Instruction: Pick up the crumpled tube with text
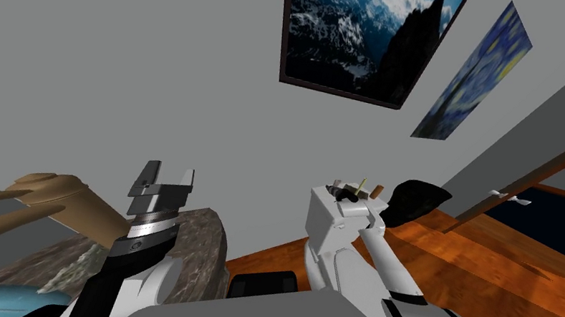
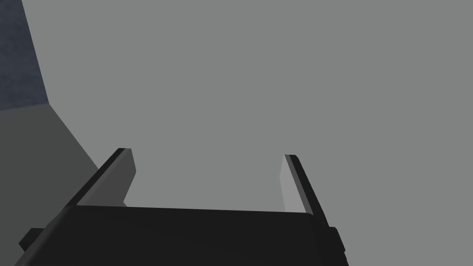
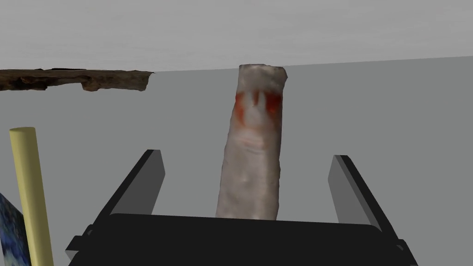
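Right gripper (image 3: 248,155) fingers fully spread; crumpled white tube (image 3: 255,138) with red markings centred between them, untouched, judged aligned for closing. Left gripper (image 2: 208,153) spread wide, empty, idle.

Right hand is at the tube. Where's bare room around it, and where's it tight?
Bare grey surface flanks the tube on both sides, inside the open right jaws, and runs on past the jaw away from the yellow stick. The stick's side is crowded: a blue patterned thing beside it, a ragged brown piece beyond.
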### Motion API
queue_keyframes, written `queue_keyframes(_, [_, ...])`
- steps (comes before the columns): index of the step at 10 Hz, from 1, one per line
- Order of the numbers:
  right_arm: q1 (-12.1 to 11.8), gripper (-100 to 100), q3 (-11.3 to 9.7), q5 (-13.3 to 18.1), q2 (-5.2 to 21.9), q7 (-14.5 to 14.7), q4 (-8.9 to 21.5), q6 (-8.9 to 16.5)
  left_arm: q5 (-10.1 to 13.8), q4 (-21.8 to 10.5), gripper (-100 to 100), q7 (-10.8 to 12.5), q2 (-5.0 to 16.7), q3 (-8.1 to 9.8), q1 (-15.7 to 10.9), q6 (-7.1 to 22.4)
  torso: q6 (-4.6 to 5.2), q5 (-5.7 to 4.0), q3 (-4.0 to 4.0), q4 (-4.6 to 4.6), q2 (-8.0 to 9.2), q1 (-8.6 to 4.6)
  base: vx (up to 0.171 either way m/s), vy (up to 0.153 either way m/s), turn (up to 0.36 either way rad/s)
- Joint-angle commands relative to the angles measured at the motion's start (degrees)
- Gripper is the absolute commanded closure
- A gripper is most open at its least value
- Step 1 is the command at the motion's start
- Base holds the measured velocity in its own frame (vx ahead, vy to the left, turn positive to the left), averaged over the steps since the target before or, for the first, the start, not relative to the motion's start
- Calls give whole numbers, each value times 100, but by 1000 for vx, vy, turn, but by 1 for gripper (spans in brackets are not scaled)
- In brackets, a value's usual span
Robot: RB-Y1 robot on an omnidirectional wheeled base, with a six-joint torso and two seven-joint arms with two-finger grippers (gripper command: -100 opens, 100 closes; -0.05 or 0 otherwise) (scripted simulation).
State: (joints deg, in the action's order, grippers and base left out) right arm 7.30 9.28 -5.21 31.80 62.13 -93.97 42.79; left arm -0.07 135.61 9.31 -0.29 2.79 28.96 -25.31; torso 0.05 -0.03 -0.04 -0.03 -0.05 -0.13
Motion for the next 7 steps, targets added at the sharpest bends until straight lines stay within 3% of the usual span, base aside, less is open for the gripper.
queue_keyframes(1, [30, -100, 178, -286, 45, 286, 202, -191, 0, 0, 0, 0, 0, 0, 0, 0, 0, 0, 0, 0, 0, 0, -27, 7, -90])
queue_keyframes(3, [30, -100, 178, -517, 45, 579, 202, -191, 0, 0, 0, 0, 0, 0, 0, 0, 2, 0, 4, 2, 6, 0, 4, 1, -9])
queue_keyframes(7, [30, -100, 178, -517, 45, 579, 202, -191, 0, 0, 0, 0, 0, 0, 0, 0, 1, 0, 2, 1, 3, 1, 1, 0, -2])
